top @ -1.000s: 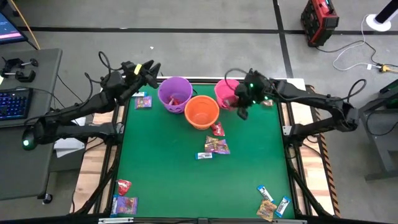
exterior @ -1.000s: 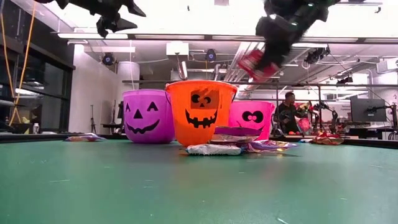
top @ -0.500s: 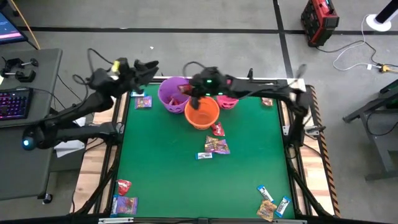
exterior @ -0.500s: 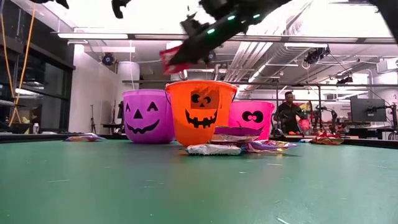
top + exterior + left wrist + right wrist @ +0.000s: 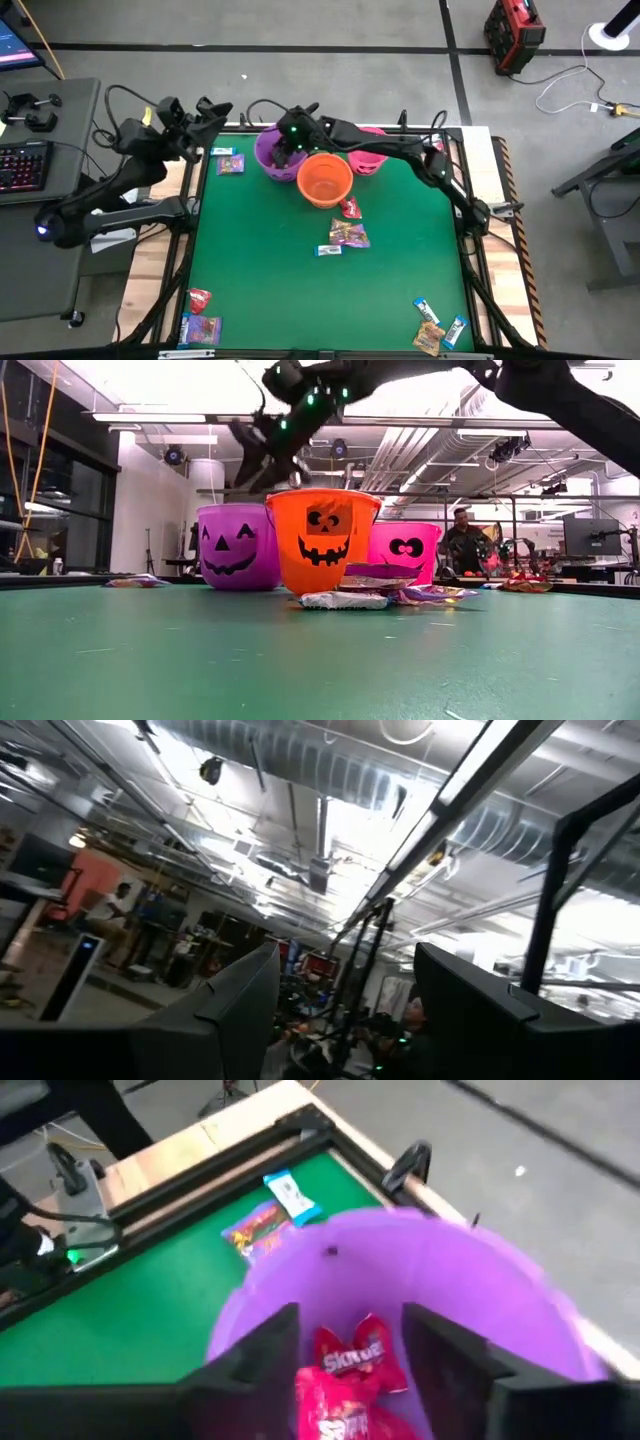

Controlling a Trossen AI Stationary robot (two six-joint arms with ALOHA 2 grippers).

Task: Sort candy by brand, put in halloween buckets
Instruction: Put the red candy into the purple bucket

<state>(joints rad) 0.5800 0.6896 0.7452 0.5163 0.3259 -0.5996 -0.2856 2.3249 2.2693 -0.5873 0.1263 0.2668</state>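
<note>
Hovering over purple bucket (image 5: 480,1295) rim (fingers (image 5: 250,1355) parted).

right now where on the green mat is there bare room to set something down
Bare green mat lies between the near-left candy and the middle candy cluster, and along the right edge above the near-right candy. Crowded: the far edge, with the purple, orange and pink buckets.

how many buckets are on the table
3, grouped at the table's far edge: the purple bucket on the left, the orange bucket in the middle and nearest, and the pink bucket on the right, partly hidden under the right arm.
</note>
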